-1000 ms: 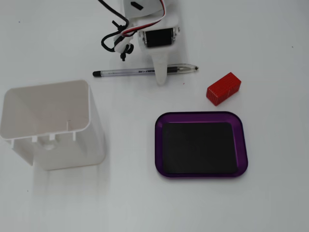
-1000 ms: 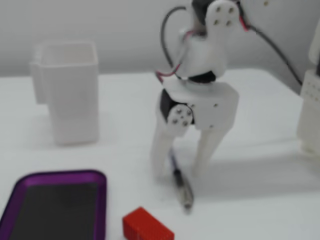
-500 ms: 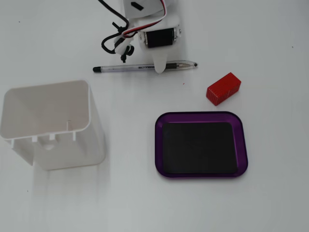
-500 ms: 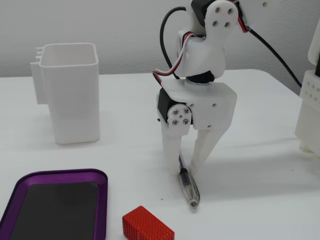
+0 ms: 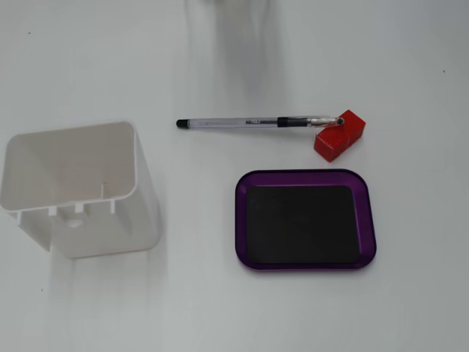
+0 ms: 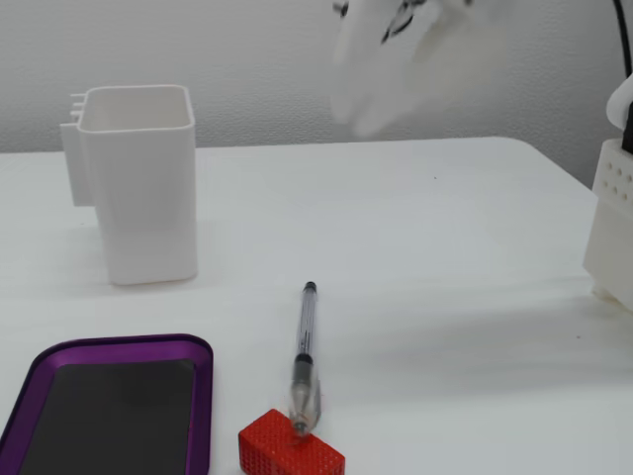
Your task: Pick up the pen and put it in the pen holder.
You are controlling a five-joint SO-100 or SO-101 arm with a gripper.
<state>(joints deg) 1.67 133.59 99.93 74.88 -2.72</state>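
Observation:
The pen [image 5: 256,122] lies tilted on the white table with nothing holding it. Its black end cap points left in the top-down fixed view, and its clip end rests on the red block [image 5: 339,136]. In the low fixed view the pen [image 6: 304,351] runs toward the camera and ends on the red block [image 6: 292,450]. The white pen holder [image 5: 143,213] stands upright at the left [image 6: 138,198], well apart from the pen. My gripper [image 6: 386,99] is a white motion blur high above the table; its jaws cannot be made out. It is out of the top-down view.
A flat purple tray [image 5: 308,174] with a black centre lies just below the pen and the block, at the near left [image 6: 109,344] in the low view. A white robot part [image 6: 613,218] stands at the right edge.
The gripper has lifted off the pen and risen fast, leaving the top-down view. The pen has slid right and now touches the red block.

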